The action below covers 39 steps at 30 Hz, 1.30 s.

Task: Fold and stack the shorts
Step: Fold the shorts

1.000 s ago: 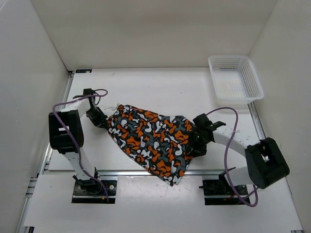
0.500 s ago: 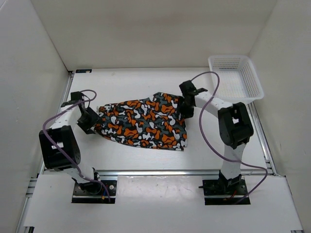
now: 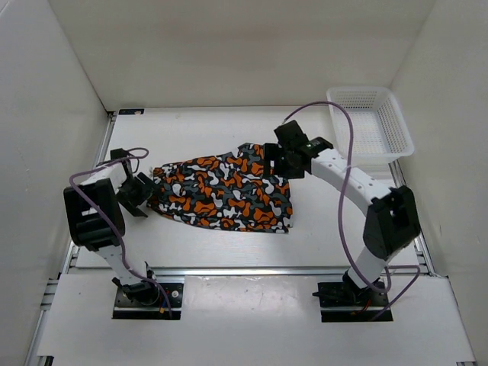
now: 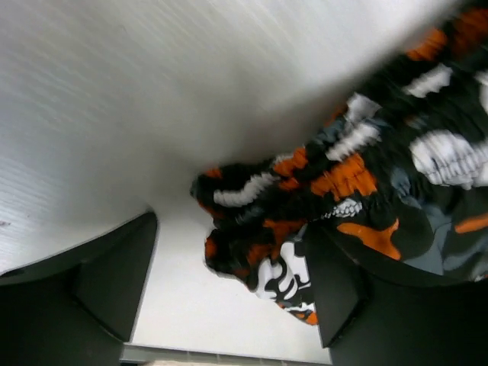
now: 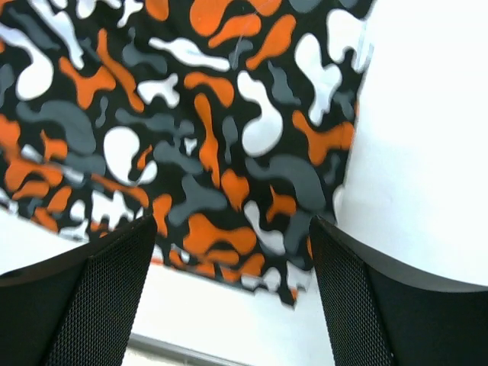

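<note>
Lying outside the basket (image 3: 336,126), shorts (image 3: 225,192) span from released left end effector (image 3: 147,191) to released right end effector (image 3: 276,158).

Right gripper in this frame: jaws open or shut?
Open: the right gripper shows its jaws wide apart over the shorts, nothing pinched between them.

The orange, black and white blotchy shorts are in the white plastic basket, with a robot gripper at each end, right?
No. The orange, black and white blotchy shorts lie on the white table, not in the white plastic basket, as the top external view shows. The left gripper and right gripper are at their ends.
</note>
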Tool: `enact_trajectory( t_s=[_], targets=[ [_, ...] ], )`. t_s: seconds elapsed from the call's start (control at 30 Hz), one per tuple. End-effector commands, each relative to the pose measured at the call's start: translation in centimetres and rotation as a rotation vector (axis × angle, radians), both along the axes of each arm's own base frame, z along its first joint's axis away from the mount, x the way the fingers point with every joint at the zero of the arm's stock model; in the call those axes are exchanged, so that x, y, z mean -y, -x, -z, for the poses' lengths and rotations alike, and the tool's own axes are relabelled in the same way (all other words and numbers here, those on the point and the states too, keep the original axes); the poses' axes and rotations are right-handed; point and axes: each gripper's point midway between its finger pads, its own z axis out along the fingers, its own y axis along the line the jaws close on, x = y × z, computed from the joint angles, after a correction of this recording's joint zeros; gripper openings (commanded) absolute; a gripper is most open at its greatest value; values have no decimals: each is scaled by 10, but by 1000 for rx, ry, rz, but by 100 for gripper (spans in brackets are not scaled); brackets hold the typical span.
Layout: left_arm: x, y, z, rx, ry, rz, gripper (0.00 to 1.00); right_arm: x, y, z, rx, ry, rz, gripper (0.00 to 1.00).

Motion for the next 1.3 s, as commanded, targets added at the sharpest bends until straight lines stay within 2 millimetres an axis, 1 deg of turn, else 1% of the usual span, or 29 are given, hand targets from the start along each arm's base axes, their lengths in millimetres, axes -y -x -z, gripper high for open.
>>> enact_trajectory(
  t_s=[0.0,0.03,0.07,0.13,0.17,0.2,0.23,0.27,0.3,0.33,0.37,0.4,0.47,0.5,0.6,0.63,0.67,0.7,0.73,0.77,0.83,0.87,0.93,1.03,1.07,1.1,1.17,1.2,1.27],
  targets=[
    [-9,-30,-5,74,6,-39,85,19,18,-20,31,29,0,85],
    [-11,-32,-3,69,-2,-41,83,23,21,-32,62,18,5,85],
    [-14,-34,-2,63,-11,-43,77,28,28,-28,48,27,5,86],
    [-20,-38,3,53,-40,-68,70,34,37,-39,70,12,6,86],
    [-24,-41,4,52,-59,-72,65,38,43,-36,65,16,5,86],
    [-28,-44,3,55,-75,-76,49,41,48,-37,61,18,5,86],
    [-32,-45,9,39,-88,-79,37,44,51,-44,80,6,6,86],
    [-36,-44,9,32,-116,-85,25,49,57,-40,69,22,11,86],
    [-39,-47,7,41,-127,-87,15,51,60,-45,83,13,11,86],
    [-42,-47,5,36,-143,-91,10,56,62,-46,87,25,20,86],
    [-47,-42,0,23,-177,-98,10,58,63,-45,87,28,32,86],
    [-52,-43,-8,33,-202,-104,10,63,67,-44,83,40,37,86],
    [-62,-46,-38,86,-284,-128,10,67,69,-46,86,53,45,86],
    [-60,-42,-50,88,-305,-120,10,73,69,-49,95,60,62,86],
    [-60,-48,-107,205,-400,-94,10,81,72,-52,104,63,76,86],
    [-47,-46,-119,213,-422,-46,10,81,73,-55,112,58,77,86],
    [-43,-51,-145,272,-451,-19,10,85,73,-54,104,64,89,86],
    [-40,-51,-156,287,-484,-11,10,89,72,-57,113,64,91,86],
    [-34,-50,-165,297,-501,17,10,89,72,-57,113,64,91,86],
    [-17,-52,-178,322,-508,76,10,87,73,-56,109,58,86,86],
    [-5,-49,-190,336,-545,111,10,79,76,-54,94,26,51,86],
    [13,-52,-196,359,-537,159,10,72,73,-53,91,0,35,86],
    [28,-50,-201,368,-549,203,10,62,74,-48,67,-38,15,83],
    [60,-49,-210,409,-574,293,10,54,74,-36,23,-63,11,73],
    [69,-47,-210,409,-578,321,10,50,74,-31,11,-69,3,66],
    [89,-50,-210,425,-575,364,10,47,71,-33,23,-85,-2,61],
    [102,-47,-208,408,-603,392,10,42,73,-21,-18,-90,-18,48],
    [123,-46,-211,438,-593,431,10,40,71,-20,-16,-91,-19,42],
    [138,-42,-204,404,-634,467,10,40,70,-16,-30,-89,-10,34]
  ],
)
